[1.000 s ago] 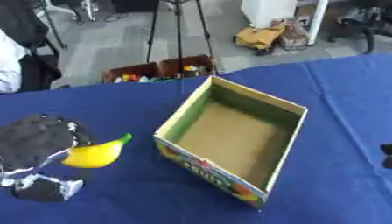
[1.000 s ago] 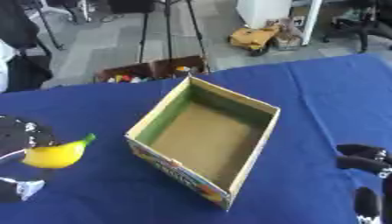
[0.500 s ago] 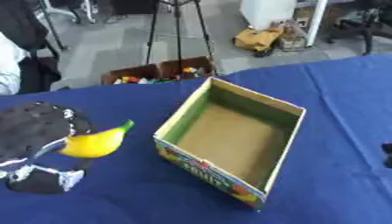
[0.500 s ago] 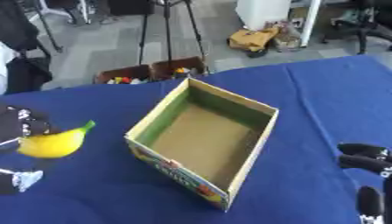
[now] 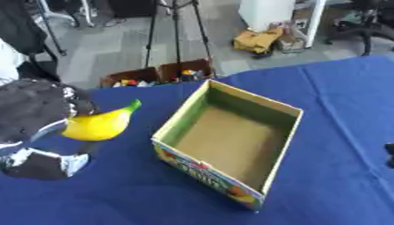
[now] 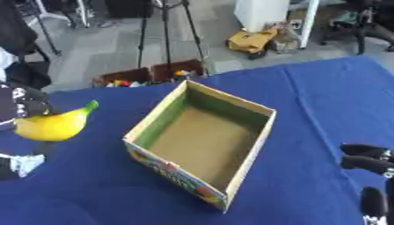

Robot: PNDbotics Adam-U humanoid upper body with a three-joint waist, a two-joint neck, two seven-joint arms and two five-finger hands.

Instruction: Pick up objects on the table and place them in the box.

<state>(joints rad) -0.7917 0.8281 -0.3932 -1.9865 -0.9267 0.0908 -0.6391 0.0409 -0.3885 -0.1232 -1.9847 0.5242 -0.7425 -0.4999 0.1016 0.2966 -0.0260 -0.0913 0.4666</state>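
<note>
Left hand [image 5: 34,114] is up off the bench [image 5: 338,92], fingers curled around the banana [image 5: 98,125]. The banana is yellow with a green tip, and it hangs in the air to the left of the box [image 5: 231,140], its tip pointing toward the box's far left corner, apart from the rim. The box sits open on the blue bench, turned at an angle, green along the inner walls and brown on its floor, with printed fruit on the near side. Over on the right of the box, near the bench's lower corner, the right hand [image 6: 368,162] hovers with dark fingers stretched out toward the box, holding nothing.
</note>
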